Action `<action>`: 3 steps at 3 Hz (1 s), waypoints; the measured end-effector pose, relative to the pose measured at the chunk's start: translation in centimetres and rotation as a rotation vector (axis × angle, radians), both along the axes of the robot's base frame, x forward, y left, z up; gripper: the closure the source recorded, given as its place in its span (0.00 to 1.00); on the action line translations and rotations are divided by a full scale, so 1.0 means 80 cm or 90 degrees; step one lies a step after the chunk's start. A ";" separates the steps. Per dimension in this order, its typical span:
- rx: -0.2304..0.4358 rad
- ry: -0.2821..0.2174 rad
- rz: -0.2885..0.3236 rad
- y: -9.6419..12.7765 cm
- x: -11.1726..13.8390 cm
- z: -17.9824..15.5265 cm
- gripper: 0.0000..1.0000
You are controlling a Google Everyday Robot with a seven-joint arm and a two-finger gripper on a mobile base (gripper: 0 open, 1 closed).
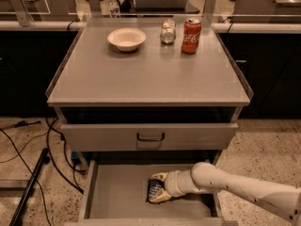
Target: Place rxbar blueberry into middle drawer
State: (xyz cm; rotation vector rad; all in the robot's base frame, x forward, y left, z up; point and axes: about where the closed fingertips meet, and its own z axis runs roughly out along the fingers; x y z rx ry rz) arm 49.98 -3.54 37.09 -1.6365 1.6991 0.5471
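The rxbar blueberry (152,190), a dark blue wrapper, sits between the two yellowish fingers of my gripper (158,188), low over the floor of the open middle drawer (117,194). The gripper is shut on the bar. My white arm (235,185) reaches in from the lower right, over the drawer's right wall. The bar is right of the drawer's middle; I cannot tell whether it touches the floor.
A shut drawer front with a black handle (150,136) is just above the open tray. On the cabinet top (150,76) stand a white bowl (126,38), a small silver can (168,31) and a red cola can (191,35). Black cables (28,173) lie on the floor at left.
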 end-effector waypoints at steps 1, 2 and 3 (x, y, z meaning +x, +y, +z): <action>-0.003 0.001 0.003 0.005 0.009 -0.011 0.97; -0.003 0.001 0.003 0.005 0.009 -0.011 0.73; -0.003 0.001 0.003 0.005 0.009 -0.011 0.43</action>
